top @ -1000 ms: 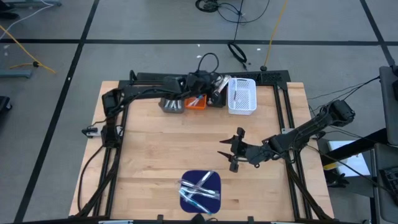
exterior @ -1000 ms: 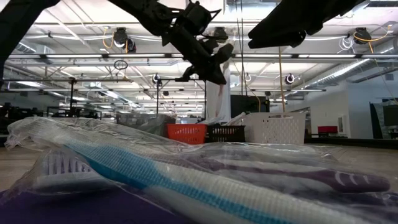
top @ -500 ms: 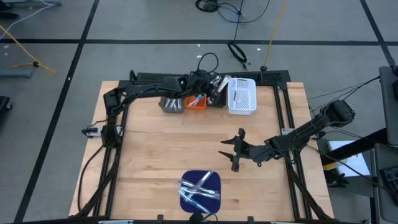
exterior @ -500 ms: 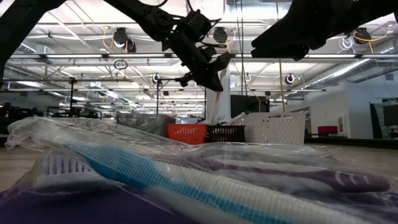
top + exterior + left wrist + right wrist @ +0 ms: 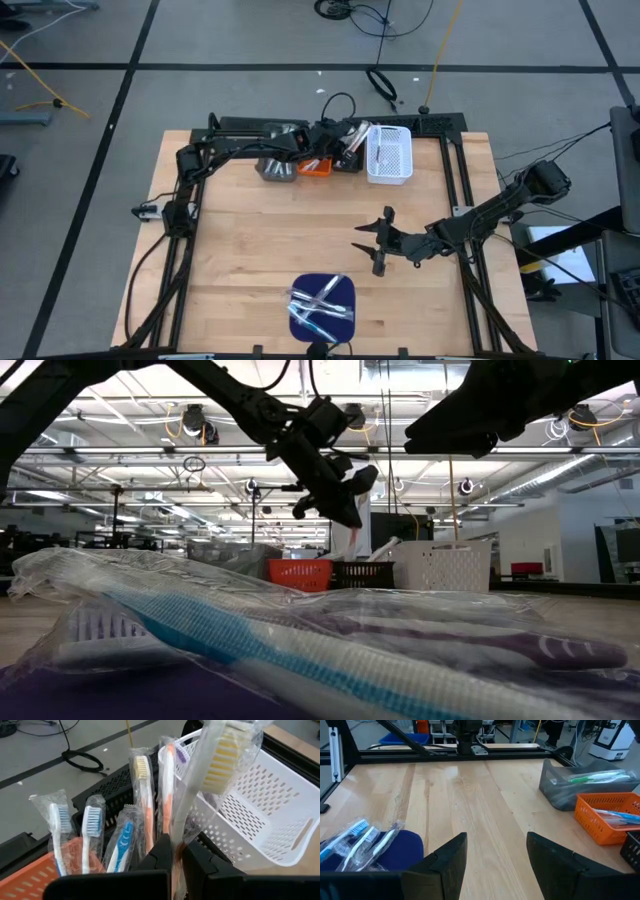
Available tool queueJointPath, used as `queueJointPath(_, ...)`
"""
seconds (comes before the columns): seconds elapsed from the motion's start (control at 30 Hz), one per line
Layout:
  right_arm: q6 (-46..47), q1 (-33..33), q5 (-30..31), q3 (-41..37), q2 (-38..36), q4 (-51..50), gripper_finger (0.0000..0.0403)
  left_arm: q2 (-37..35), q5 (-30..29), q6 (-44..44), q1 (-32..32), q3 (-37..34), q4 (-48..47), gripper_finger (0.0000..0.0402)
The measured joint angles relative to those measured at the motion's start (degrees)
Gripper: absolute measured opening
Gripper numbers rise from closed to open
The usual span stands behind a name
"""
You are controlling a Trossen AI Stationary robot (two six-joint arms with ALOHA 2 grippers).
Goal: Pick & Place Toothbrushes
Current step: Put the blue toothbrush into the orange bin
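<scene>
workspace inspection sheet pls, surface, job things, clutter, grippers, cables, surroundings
surface: wooden table, with a dark blue mat at its near edge
job's things: wrapped toothbrushes lie on the mat; more stand in the black bin and lie in the orange bin and grey bin; the white bin also holds some
clutter: nothing seen
grippers: left gripper shut on a wrapped toothbrush with yellow bristles above the bins; right gripper open and empty over mid table
cables: black loops and a yellow cable on the floor behind the table
surroundings: grey floor; workshop hall with ceiling lights in the low view
</scene>
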Motion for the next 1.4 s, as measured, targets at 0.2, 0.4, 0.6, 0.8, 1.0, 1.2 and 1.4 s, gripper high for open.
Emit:
queueJointPath(0.2, -0.30, 0.00, 0.00, 0.00, 0.00, -0.07, 0.0196, -0.04, 0.00, -0.03, 0.00, 0.00, 2.19, 0.0022)
queueJointPath(0.4, -0.92, 0.00, 0.00, 0.00, 0.00, -0.07, 0.0196, -0.07, 0.00, -0.94, 0.00, 0.00, 2.38, 0.0067)
queueJointPath(0.6, -0.92, -0.02, -0.01, 0.00, 0.00, -0.09, 0.0196, -0.07, -0.39, -1.91, 0.25, 0.00, 1.82, 0.0125)
queueJointPath(0.8, -0.92, 0.00, 0.00, 0.00, 0.00, -0.09, 0.0196, -0.07, -0.38, -1.83, 0.48, 0.00, 1.02, 0.0172)
queueJointPath(1.0, -0.92, 0.00, -0.01, 0.00, 0.00, -0.09, 0.0196, -0.07, 1.13, -1.36, 0.44, 0.00, 1.05, 0.0210)
queueJointPath(1.2, -0.92, -0.02, -0.02, 0.00, 0.00, -0.09, 0.0196, -0.09, 1.14, 0.03, 0.28, 0.00, 2.96, 0.0229)
queueJointPath(1.4, -0.94, -0.02, 0.00, 0.00, 0.00, -0.11, 0.0196, -0.14, 1.11, 1.16, -0.05, 0.00, 6.02, 0.0228)
